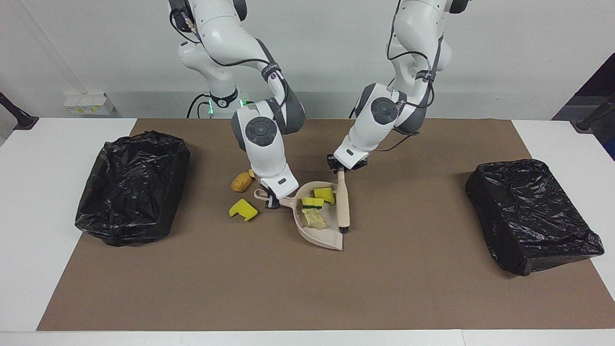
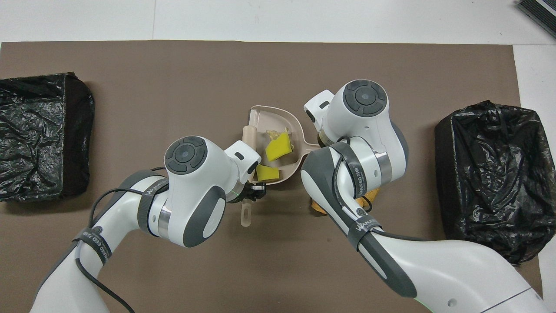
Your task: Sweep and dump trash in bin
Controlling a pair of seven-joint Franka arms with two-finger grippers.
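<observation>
My right gripper [image 1: 270, 202] is shut on the handle of the beige dustpan [image 1: 327, 239], which rests on the mat. In the pan lie a yellow sponge chunk [image 1: 325, 194], a green-and-yellow sponge [image 1: 313, 202] and a pale lump [image 1: 313, 219]. My left gripper [image 1: 340, 168] is shut on the beige brush [image 1: 342, 204], whose head stands at the pan's open edge. Outside the pan, toward the right arm's end, lie another yellow sponge chunk [image 1: 243, 209] and a bread piece [image 1: 241, 181]. From overhead the brush [image 2: 248, 135] lies along the dustpan's [image 2: 271, 116] mouth, and the right arm covers much of the bread [image 2: 319, 207].
A black-bagged bin [image 1: 132, 187] stands at the right arm's end of the brown mat, and a second one [image 1: 533, 216] at the left arm's end. Overhead they show as a bin [image 2: 486, 174] and a bin [image 2: 41, 134].
</observation>
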